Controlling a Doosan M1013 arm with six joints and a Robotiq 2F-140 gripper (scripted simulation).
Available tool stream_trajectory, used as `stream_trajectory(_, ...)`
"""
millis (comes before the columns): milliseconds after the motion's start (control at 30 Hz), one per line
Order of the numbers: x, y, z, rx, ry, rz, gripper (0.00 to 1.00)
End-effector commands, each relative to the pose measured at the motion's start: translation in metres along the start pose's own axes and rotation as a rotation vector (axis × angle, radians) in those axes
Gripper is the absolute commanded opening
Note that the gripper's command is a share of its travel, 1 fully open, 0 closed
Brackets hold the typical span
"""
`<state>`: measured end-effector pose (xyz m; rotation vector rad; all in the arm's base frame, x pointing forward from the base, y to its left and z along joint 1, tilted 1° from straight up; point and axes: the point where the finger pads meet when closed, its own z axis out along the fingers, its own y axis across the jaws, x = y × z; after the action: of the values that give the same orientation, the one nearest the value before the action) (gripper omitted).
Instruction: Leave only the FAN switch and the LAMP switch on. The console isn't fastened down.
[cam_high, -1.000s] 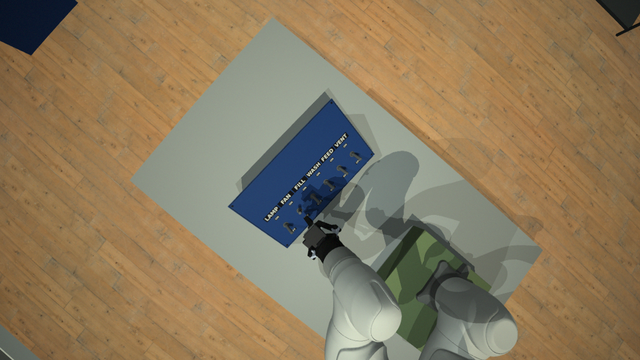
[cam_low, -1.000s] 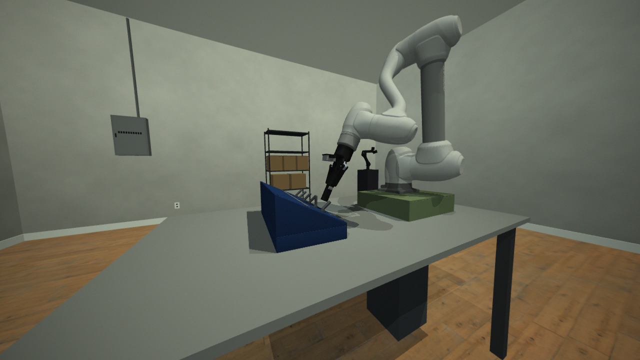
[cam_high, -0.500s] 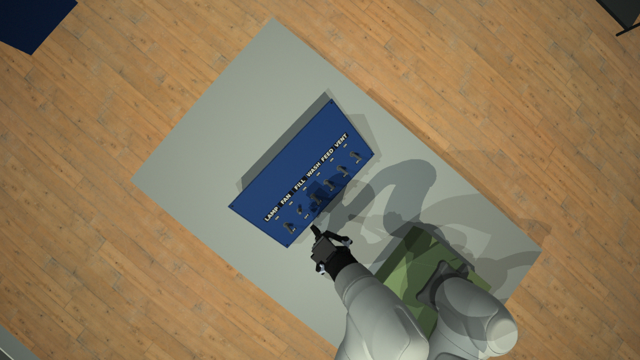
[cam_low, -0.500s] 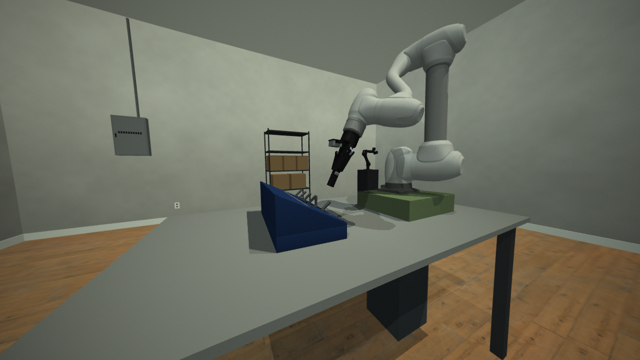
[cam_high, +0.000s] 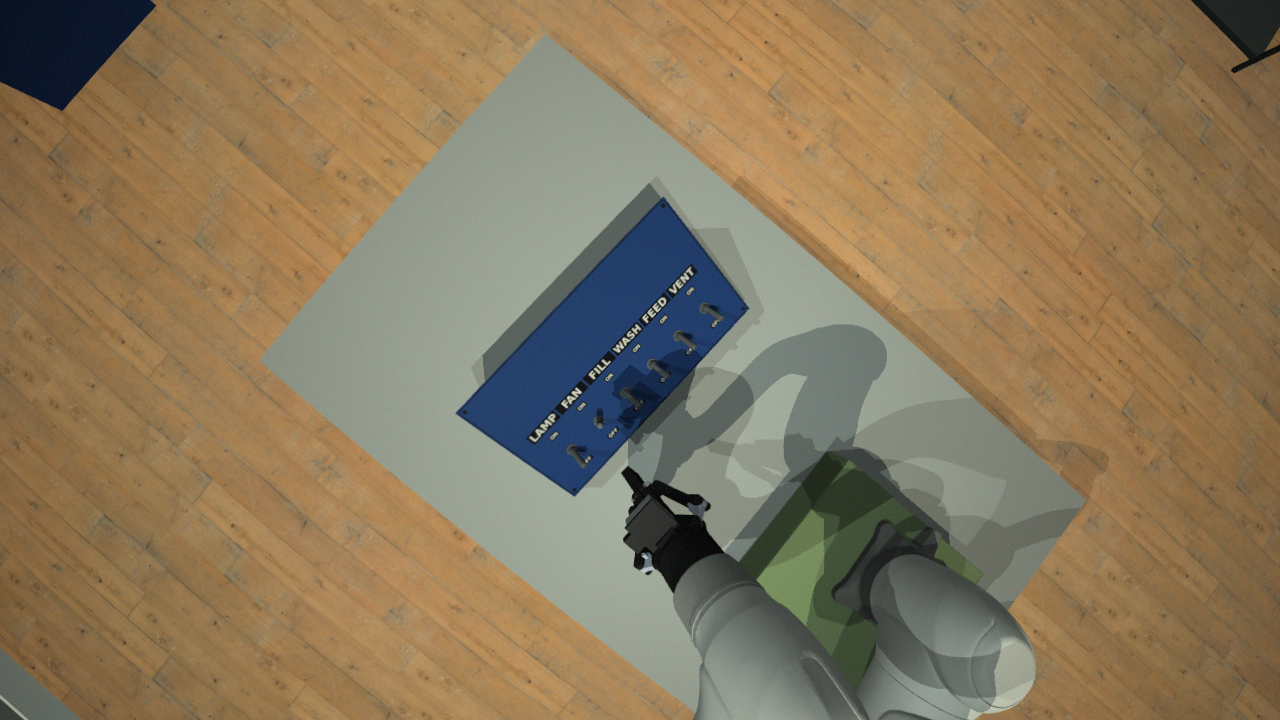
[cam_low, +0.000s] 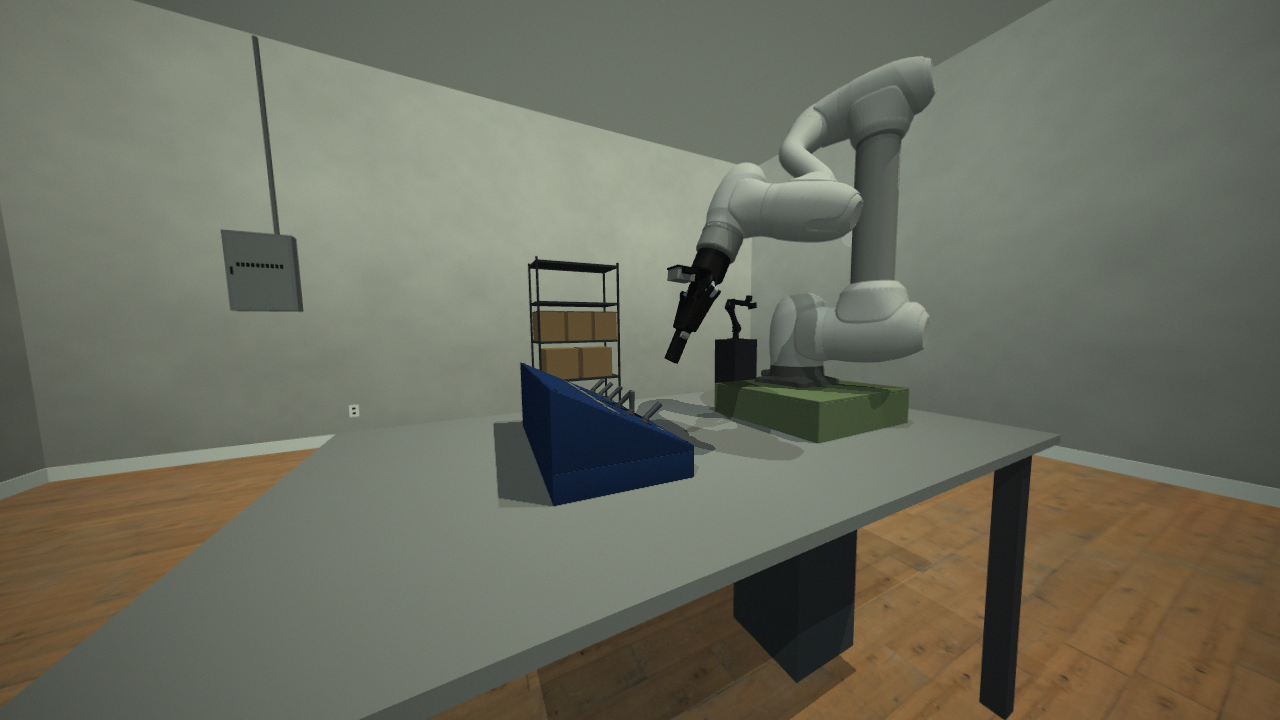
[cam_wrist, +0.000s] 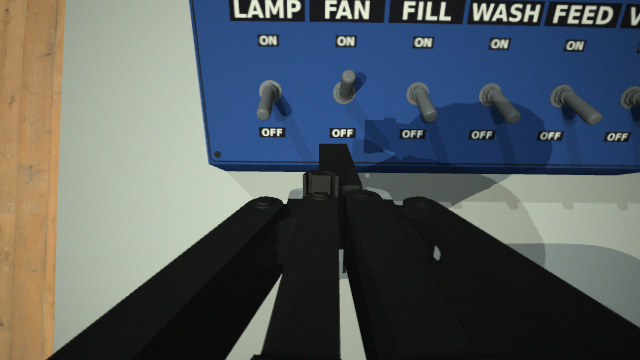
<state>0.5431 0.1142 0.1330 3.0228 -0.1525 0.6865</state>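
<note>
The blue wedge-shaped console (cam_high: 572, 331) (cam_low: 581, 438) (cam_wrist: 450, 65) stands on the grey table (cam_high: 402, 295). In the wrist view the FAN lever (cam_wrist: 346, 85) (cam_high: 598, 418) leans up toward ON. The LAMP lever (cam_wrist: 266, 100) (cam_high: 577, 456), the FILL lever (cam_wrist: 422, 101) (cam_high: 630, 397), the WASH lever (cam_wrist: 500, 103) (cam_high: 657, 368) and the FEED lever (cam_wrist: 575, 105) (cam_high: 685, 340) point down to OFF. The VENT lever (cam_high: 712, 312) is cut off at the wrist view's right edge. My gripper (cam_high: 628, 475) (cam_low: 675, 349) (cam_wrist: 332, 166) is shut and empty, in the air off the console's front edge, below the FAN switch.
The arm's green base block (cam_high: 805, 537) (cam_low: 814, 407) sits on the table right of the console. A shelf rack with boxes (cam_low: 574, 322) stands by the back wall. The table's left edge and wooden floor (cam_wrist: 30, 175) show in the wrist view.
</note>
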Motion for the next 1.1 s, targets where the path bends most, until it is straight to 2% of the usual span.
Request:
stream_trajectory(0,-0.009,-0.027,0.000,-0.002,0.001,0.001,0.10)
stream_trajectory(100,-0.019,-0.054,-0.001,-0.002,0.004,0.001,0.10)
stream_trajectory(1067,-0.019,-0.055,-0.001,-0.002,0.004,0.001,0.10)
